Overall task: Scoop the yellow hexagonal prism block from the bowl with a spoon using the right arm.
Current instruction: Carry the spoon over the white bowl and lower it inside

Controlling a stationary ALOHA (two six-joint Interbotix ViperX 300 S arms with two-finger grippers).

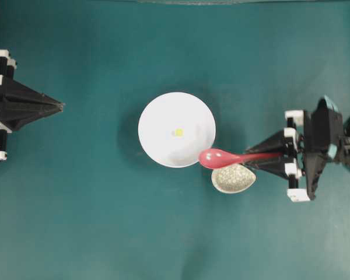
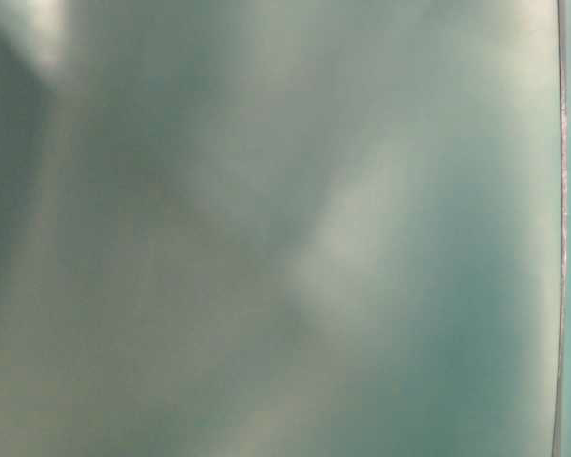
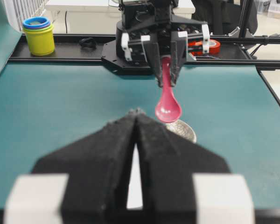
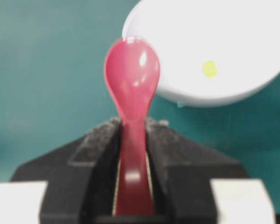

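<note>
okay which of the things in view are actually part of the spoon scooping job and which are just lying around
Part of the job:
the yellow block
the white bowl holding it
the pink spoon
the right hand, shut on the spoon's handle

Just lying about:
the speckled oval dish
the left hand, shut and idle
the yellow cup stack

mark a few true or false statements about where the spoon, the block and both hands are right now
1. The right hand grips the spoon by its handle. True.
2. The yellow block already sits in the spoon's scoop. False: it lies inside the white bowl.
3. The left hand is holding the bowl. False: it is shut on nothing, well apart from the bowl.
4. The spoon's scoop is at the bowl's rim in the overhead view. True.
5. The speckled dish holds the block. False: no block shows in it.
</note>
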